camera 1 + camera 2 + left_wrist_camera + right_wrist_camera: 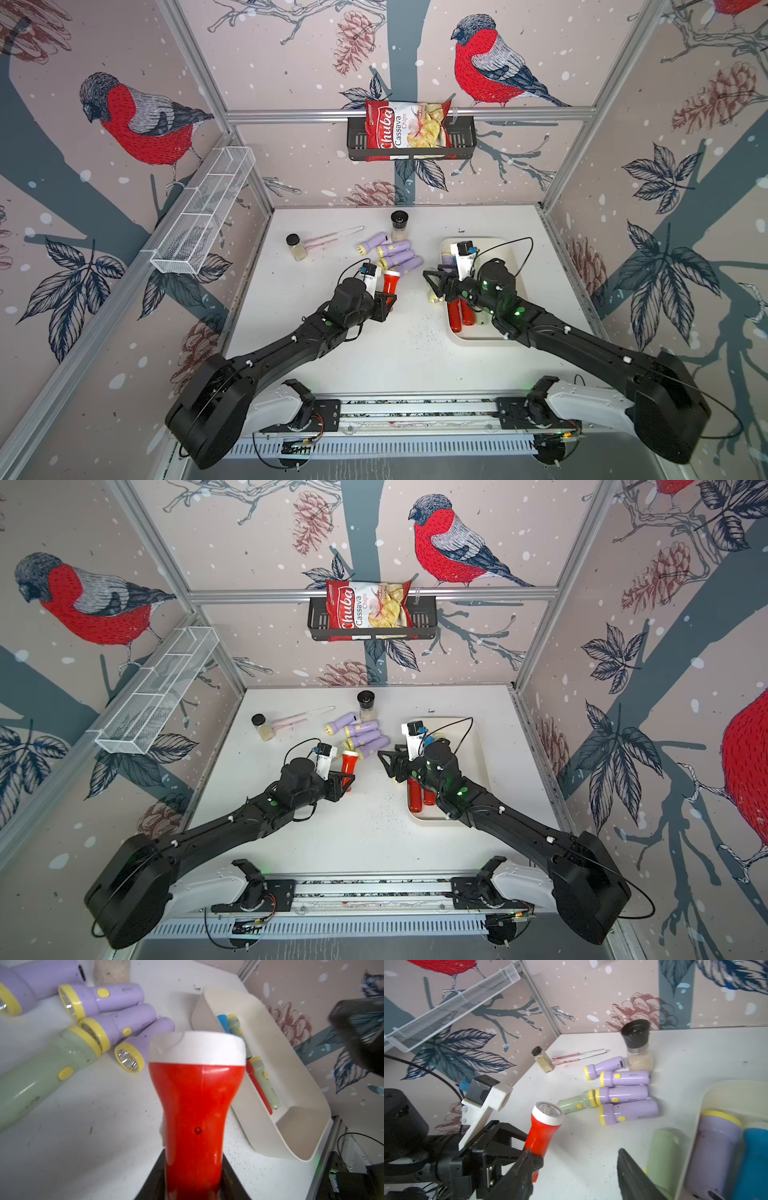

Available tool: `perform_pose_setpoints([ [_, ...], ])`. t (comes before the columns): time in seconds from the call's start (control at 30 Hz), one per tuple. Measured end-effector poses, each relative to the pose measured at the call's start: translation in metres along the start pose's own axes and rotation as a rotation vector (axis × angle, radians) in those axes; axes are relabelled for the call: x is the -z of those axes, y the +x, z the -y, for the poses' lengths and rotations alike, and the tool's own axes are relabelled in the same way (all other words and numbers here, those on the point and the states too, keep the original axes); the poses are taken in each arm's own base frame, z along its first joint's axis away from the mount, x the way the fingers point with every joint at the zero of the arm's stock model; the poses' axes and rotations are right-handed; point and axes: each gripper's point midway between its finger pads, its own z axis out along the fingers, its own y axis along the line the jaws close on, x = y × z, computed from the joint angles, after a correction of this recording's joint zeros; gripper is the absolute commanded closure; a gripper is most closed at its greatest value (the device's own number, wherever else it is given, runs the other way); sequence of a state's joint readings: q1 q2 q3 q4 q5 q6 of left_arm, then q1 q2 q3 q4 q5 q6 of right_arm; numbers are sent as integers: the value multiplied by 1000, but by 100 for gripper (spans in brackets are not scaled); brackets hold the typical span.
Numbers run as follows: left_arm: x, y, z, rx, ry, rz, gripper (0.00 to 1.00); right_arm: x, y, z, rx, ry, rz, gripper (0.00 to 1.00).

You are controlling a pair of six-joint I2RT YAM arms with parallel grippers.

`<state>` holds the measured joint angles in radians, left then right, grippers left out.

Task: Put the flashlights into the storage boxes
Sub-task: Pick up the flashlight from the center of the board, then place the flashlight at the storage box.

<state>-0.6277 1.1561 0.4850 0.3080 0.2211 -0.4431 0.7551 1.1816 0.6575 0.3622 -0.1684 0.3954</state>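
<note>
Left end effector (384, 300) is clamped on the handle of the red flashlight (390, 282). Right end effector (575, 1167) has its jaws apart with nothing between them. The cream tray (478, 338) lies just beside it and holds several flashlights. Lilac flashlights (399, 255) lie on the bench (395, 357) beyond both.

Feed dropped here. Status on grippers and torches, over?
Left gripper shut on red torch. Right gripper open, empty. Pile of torches on table, several in tray. Right arm over tray, may block drop.
</note>
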Motion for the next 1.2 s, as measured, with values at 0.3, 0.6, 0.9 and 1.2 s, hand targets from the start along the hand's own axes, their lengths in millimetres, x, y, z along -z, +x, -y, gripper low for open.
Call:
perform_pose_setpoints([
  [0.3, 12, -22, 31, -78, 158, 119, 75, -24, 17, -39, -117, -142, -70, 32],
  [0.6, 15, -24, 34, -87, 173, 141, 74, -29, 12, -49, -244, -178, -60, 32],
  [0.9, 16, -25, 34, -97, 170, 147, 74, -41, 23, -67, -329, -188, -99, 40],
  [1.2, 17, -27, 34, -114, 166, 153, 74, -54, 30, -68, -350, -140, -107, 50],
])
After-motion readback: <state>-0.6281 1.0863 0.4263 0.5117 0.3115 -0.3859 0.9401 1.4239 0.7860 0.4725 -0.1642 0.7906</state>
